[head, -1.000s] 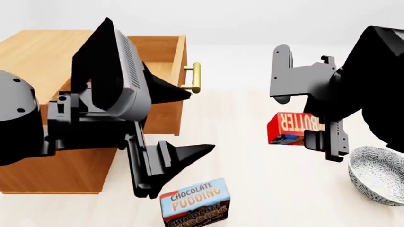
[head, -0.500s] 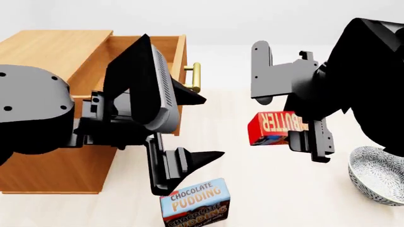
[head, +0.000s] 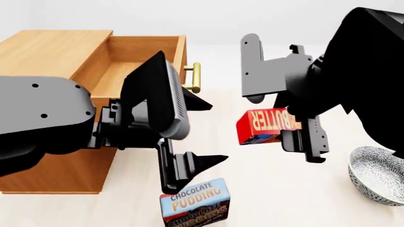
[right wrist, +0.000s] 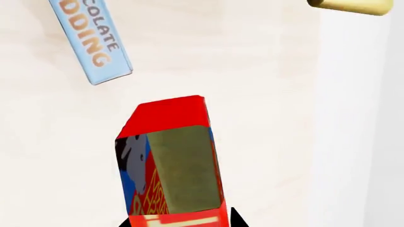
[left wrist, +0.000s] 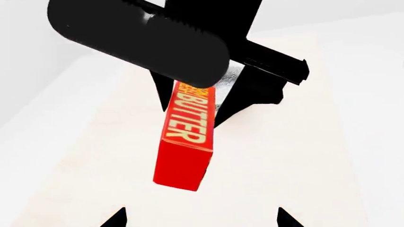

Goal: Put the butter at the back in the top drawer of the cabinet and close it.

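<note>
The red butter [head: 262, 125] carton hangs in the air right of the cabinet [head: 44, 52], with my right gripper [head: 292, 128] shut on its right-hand end. The top drawer [head: 179, 54] is pulled out, its inside bare and its brass handle [head: 195, 77] facing the butter. My left gripper [head: 205, 132] is open in front of the drawer, nothing between its fingers. In the left wrist view the butter [left wrist: 184, 137] is ahead of the open left gripper [left wrist: 200, 220]. The right wrist view has the butter [right wrist: 170, 156] in the right gripper [right wrist: 180, 222].
A blue Chocolate Pudding box [head: 196, 201] stands on the floor below the left gripper and also shows in the right wrist view as the pudding box [right wrist: 92, 38]. A patterned bowl [head: 379, 175] sits at the right. The brass handle [right wrist: 350, 5] appears beyond the butter.
The right gripper has carried the butter left, nearer the drawer. The left arm has shifted right and down, uncovering the drawer's inside.
</note>
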